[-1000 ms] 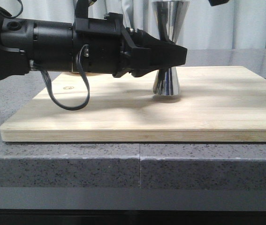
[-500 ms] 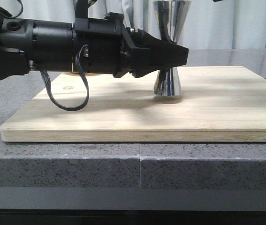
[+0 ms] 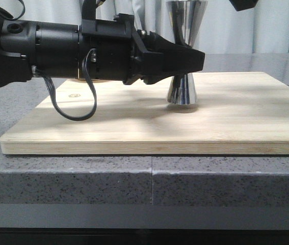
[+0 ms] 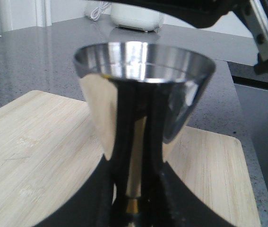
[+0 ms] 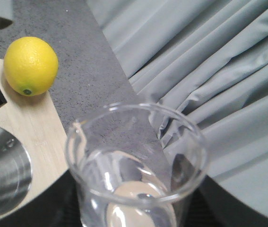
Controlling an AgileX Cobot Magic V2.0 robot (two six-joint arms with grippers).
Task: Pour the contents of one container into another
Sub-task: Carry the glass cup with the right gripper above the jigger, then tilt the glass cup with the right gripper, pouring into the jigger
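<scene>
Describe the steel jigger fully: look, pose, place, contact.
The jigger is polished, mirror-bright steel, hourglass-shaped, with a narrow waist. It stands upright on the wooden board, open cup upward. The left end effector closes around its waist, fingers on either side. The right wrist view shows its rim from above.

matte black left arm (image 3: 57,51) with a looping black cable (image 3: 73,102), perhaps small screws

A grey speckled counter (image 3: 108,184) carries a wooden board (image 3: 236,127).
</scene>
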